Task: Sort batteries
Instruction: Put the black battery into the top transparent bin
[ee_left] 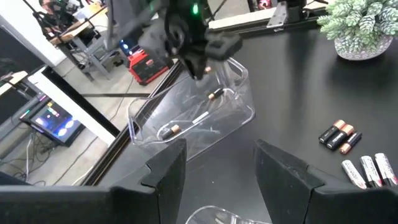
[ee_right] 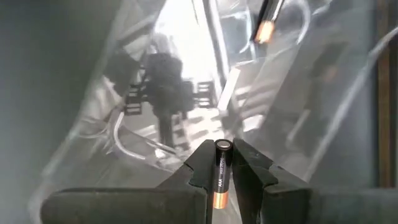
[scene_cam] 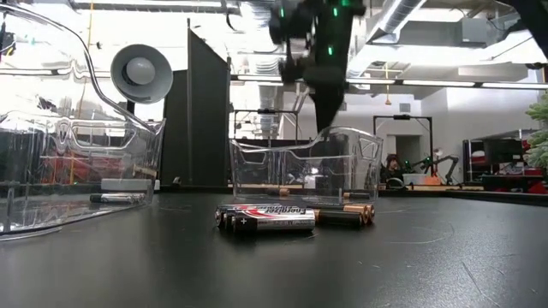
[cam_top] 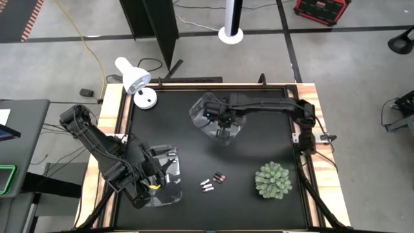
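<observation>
The right gripper (cam_top: 223, 127) hangs over the clear bin (cam_top: 200, 115) that stands near the middle of the black table (cam_top: 272, 145), and its fingers are pinched narrow on a dark battery (ee_right: 220, 171) with a copper-coloured end, held lengthwise between the two pads. Seen from the left wrist, that bin already has two batteries (ee_left: 214, 94) with copper ends lying on its floor, and the right gripper sits just above its far rim. The loose batteries still on the table (cam_top: 213, 182) lie in a small cluster between the centre bin and the table's front edge: three silvery-white ones (ee_left: 365, 169) side by side and three dark ones with copper ends (ee_left: 337, 134) just beside them, the two little groups nearly touching. In the low view the silver batteries (scene_cam: 267, 219) lie in front and the dark ones (scene_cam: 342, 215) close behind, with the centre bin farther back. The left gripper (cam_top: 157, 176) waits with its fingers spread wide and holding nothing, over a second clear bin (cam_top: 169, 195) at the table's front left corner. A small green plant (cam_top: 273, 180) stands to the right of the battery cluster, well apart from it, and a white lamp (cam_top: 135, 79) sits at the table's back left corner, far from the centre bin.
</observation>
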{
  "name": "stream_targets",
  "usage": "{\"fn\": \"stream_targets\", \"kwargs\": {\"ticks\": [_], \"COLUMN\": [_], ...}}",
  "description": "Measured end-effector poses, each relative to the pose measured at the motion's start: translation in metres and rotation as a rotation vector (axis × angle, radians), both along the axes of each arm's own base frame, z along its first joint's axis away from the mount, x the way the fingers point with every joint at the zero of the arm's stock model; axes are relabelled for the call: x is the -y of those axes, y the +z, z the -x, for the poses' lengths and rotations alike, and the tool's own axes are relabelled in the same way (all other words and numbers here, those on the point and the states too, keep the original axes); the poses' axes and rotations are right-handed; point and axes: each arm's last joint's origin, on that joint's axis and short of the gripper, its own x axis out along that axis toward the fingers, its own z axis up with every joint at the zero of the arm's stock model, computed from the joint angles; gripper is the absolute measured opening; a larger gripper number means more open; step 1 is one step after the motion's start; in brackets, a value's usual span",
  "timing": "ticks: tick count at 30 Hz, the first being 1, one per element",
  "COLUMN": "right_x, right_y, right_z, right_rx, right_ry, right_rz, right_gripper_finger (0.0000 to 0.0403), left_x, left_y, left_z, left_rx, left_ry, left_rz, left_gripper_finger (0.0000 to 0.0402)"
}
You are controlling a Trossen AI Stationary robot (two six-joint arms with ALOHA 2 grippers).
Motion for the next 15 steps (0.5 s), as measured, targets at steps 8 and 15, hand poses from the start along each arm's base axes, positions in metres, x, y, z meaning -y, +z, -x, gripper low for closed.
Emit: {"fn": "stream_targets", "kwargs": {"ticks": [8,15], "right_x": [0.023,0.027], "right_y": [-0.057,-0.085], "right_z": [0.010,0.028], "right_rx": [0.013,-0.071], "right_ry": [-0.052,-0.128], "right_rz": [-0.045,-0.078], "right_gripper_finger": [0.0065,0.0065], "left_x": [0.000,0.000], "left_y": [0.000,0.000], "left_z": [0.000,0.000], "left_rx": [0.003,0.002], "left_ry": [0.001,0.001], "left_rz": [0.004,0.003], "left_gripper_finger": [0.0177,0.0177]}}
